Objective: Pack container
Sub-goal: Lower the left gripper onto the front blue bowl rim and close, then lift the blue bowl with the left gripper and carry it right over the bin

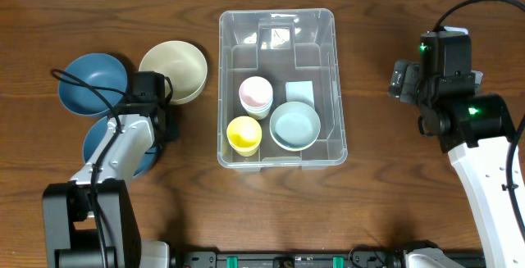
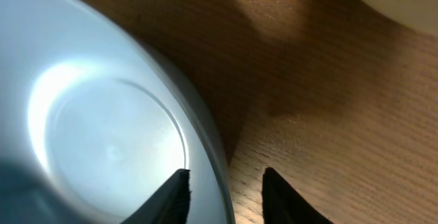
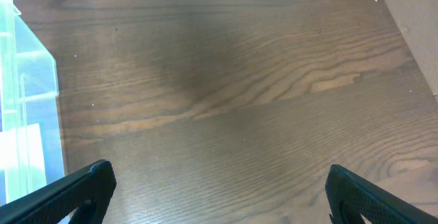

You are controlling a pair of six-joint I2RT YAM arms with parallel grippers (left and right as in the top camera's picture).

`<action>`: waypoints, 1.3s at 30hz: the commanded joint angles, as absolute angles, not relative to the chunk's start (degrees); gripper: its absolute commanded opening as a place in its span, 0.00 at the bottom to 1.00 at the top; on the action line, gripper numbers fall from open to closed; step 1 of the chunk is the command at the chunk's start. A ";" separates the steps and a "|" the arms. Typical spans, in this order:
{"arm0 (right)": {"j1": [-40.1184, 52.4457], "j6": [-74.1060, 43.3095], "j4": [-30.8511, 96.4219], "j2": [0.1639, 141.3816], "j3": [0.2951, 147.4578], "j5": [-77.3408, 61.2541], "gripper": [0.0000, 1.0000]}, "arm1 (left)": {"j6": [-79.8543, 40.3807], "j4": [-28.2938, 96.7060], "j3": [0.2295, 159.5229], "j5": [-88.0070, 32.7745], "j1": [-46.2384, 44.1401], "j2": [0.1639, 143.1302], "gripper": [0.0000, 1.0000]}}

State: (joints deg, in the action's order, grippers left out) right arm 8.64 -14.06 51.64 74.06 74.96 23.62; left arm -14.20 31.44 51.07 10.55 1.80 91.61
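Blue bowl (image 2: 109,135): its rim sits between the half-open fingers of the left gripper (image 2: 222,196), the outer one not yet touching, so nothing is held. Pinch the rim squarely and lift level. The container (image 1: 221,79) lies to its right, short of the wide-open, empty right gripper (image 3: 219,172).

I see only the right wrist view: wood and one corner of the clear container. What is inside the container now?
Observer: The container holds a pale blue bowl, a yellow cup and a pink cup.
Operator: What is outside it?
Observer: Left of it stand a beige bowl, a far blue bowl and a near blue bowl.
Operator: And the left gripper?
Observer: The left gripper has one finger inside the near blue bowl's rim and one outside.
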 commanded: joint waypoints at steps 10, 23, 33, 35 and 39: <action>8.25 -14.55 51.72 73.52 75.81 24.16 0.99 | -13.39 30.72 50.78 11.25 1.69 91.77 0.35; 8.25 -14.55 51.72 73.52 75.81 24.18 0.99 | -13.39 31.29 50.78 11.25 1.69 91.77 0.33; 8.25 -14.55 51.72 73.52 75.81 24.18 0.99 | -13.39 30.92 50.78 11.25 1.69 91.77 0.34; 8.25 -14.55 51.72 73.52 75.81 24.18 0.99 | -13.39 30.92 50.78 11.25 1.69 91.77 0.35; 8.25 -14.55 51.72 73.52 75.81 24.18 0.99 | -13.39 30.96 50.78 11.25 1.69 91.79 0.46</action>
State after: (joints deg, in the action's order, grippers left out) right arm 8.64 -14.06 51.64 74.06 74.96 23.62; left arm -13.47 31.00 51.07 10.55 1.80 91.61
